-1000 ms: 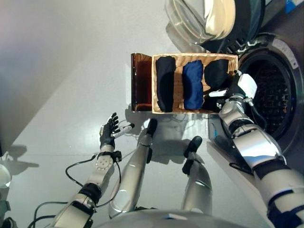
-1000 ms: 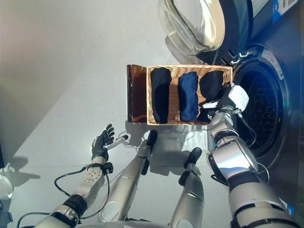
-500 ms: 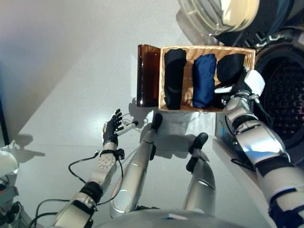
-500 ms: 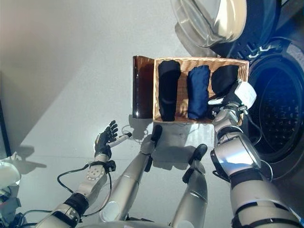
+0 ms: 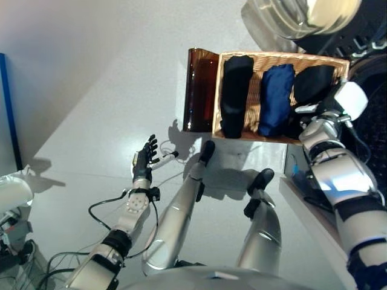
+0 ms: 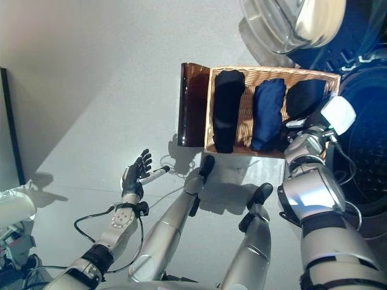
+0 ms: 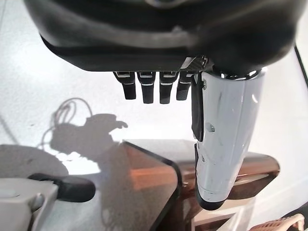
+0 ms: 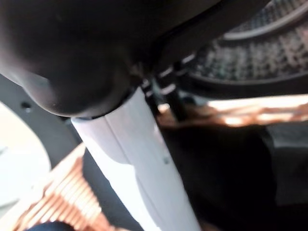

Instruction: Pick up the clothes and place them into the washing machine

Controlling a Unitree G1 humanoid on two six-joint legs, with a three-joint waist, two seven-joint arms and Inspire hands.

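A wicker basket on a stand holds three rolled garments side by side: a black one, a blue one and another black one at the right end. My right hand is at that right-end black garment, by the basket's near right corner. Its white thumb is stretched straight over the dark cloth and grips nothing. My left hand hangs open over the bare floor, well to the left of the basket. The fingers of my left hand are straight and empty.
The washing machine's drum gapes just right of the basket, with its round glass door swung open above it. A brown translucent panel stands against the basket's left side. Grey floor spreads to the left.
The whole picture has slid to the right, so the camera has moved. The right hand keeps its place by the basket, but the left hand is now farther from it.
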